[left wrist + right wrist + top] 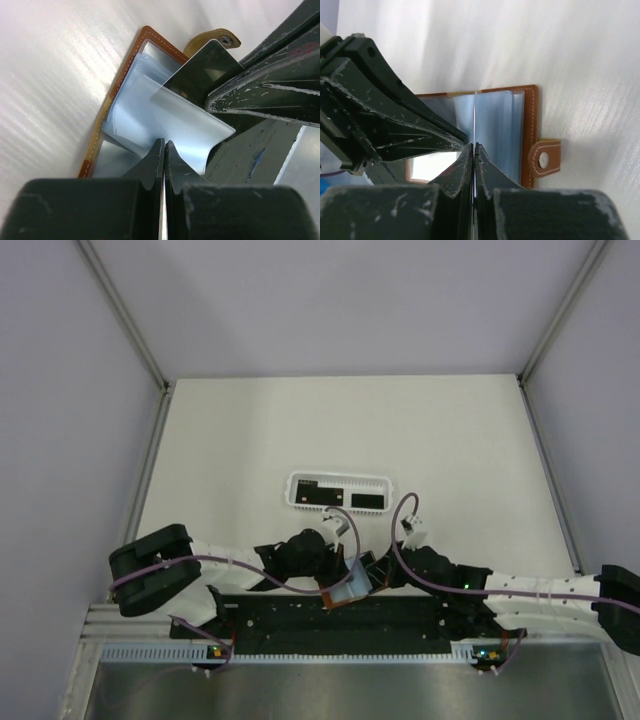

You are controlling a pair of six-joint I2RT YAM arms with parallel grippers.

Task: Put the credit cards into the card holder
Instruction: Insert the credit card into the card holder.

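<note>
Pinching a clear bluish pocket leaf (190, 131) of the card holder (128, 66) w/ the left hand (164, 150), shut tight, no gap btw the fingers (151, 167). Gripping one black credit card (205, 67) w/ the right hand (474, 149), also shut tight, thin edge of the card showing in its grip in its own cam. Holding that card up against the pockets, lower edge hid behind the front leaf; inside a pocket or just behind it, can't tell. Leaving most of the card sticking out at the top. Finding the holder open, pockets up, brown cover below, over the white desk (450, 440), btw both hands & close to the near edge. Seeing its clasp tab (545, 160) poking out on one side, undone. Spotting more black credit cards (368, 500) further back in a white basket (340, 475), side by side, well apart from the holder
</note>
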